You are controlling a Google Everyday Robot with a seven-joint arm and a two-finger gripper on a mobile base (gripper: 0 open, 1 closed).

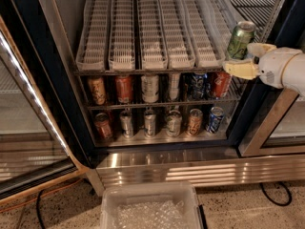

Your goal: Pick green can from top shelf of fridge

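The green can (239, 40), with a silver top and a pale band, is held tilted at the right front edge of the top shelf (143, 56) of the fridge (157, 159). My gripper (244, 58), white with pale yellow fingers (240, 69), comes in from the right and is shut on the can, one finger below it and one at its right side. The shelf is a wide wire rack with long white ribbed lane trays, which lie bare.
Two narrower wire racks below hold rows of cans, among them orange (124, 88), silver (149, 88) and blue (214, 119). The open glass door (28, 128) stands at the left. A clear plastic bin (150, 206) sits on the floor in front of the steel base.
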